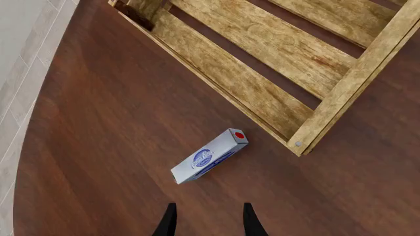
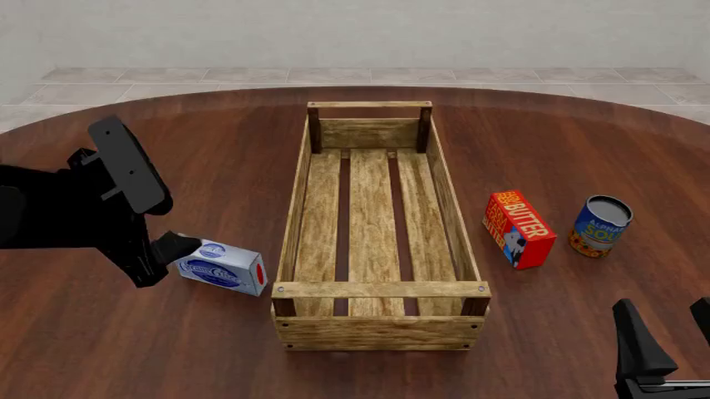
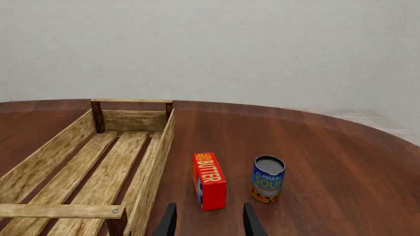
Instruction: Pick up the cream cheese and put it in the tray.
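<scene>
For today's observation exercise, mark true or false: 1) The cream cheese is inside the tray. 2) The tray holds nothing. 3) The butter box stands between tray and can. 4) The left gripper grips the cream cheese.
1) False: the cream cheese lies on the table, left of the tray.
2) True.
3) True: butter box, can.
4) False: the left gripper is open, short of the box.

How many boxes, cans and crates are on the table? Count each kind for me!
Boxes: 2, the cream cheese and the butter box
Cans: 1, the soup can
Crates: 1, the tray
Total: 4
</scene>
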{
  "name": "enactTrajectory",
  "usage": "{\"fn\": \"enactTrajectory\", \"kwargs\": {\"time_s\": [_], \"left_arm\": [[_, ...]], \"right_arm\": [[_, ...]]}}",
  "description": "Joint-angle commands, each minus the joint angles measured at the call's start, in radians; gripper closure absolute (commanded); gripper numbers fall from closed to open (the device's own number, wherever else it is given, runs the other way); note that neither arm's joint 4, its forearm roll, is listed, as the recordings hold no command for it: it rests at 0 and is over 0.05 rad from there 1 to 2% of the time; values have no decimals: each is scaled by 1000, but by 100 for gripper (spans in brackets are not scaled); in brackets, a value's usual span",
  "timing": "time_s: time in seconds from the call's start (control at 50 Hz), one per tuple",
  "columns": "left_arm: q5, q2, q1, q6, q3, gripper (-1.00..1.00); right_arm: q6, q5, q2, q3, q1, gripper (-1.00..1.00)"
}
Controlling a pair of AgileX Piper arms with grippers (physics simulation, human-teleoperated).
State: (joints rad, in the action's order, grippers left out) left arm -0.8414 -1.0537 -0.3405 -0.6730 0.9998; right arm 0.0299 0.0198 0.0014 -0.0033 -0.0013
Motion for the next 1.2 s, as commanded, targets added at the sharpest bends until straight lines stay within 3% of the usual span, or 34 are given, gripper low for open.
{"fn": "enactTrajectory", "kwargs": {"time_s": [0.02, 0.12, 0.2, 0.3, 0.38, 0.54, 0.62, 0.72, 0.94, 1.02, 1.14, 1.2], "left_arm": [[14, -5, 2, -30, -40, -100], [17, -17, -8, -49, -51, -100], [39, -34, 9, -114, -70, -100], [48, -56, 3, -113, -32, -100], [87, -55, 3, -170, -52, -100], [72, -73, -28, -171, -45, -100], [13, -55, -106, -136, -60, -100], [21, -64, -66, -244, -108, -100], [-21, -92, -70, -235, -56, -100], [-27, -110, -26, -294, -51, -100], [-46, -131, -26, -291, 3, -100], [-38, -147, -6, -325, 2, -100]], "right_arm": [[-1, 1, 0, 1, 0, -100], [0, 2, 0, 1, 0, -100], [0, 0, 0, 0, 0, -100], [0, 0, 0, 0, 0, -100], [0, 1, 0, 1, 0, -100], [0, 0, 0, -1, 0, -100], [0, 0, 0, 0, 0, -100], [0, 0, 0, 0, 0, -100], [0, 0, 0, 0, 0, -100], [0, 0, 0, 0, 0, -100], [0, 2, 1, 1, -1, -100], [0, 1, 0, 1, -1, -100]]}}
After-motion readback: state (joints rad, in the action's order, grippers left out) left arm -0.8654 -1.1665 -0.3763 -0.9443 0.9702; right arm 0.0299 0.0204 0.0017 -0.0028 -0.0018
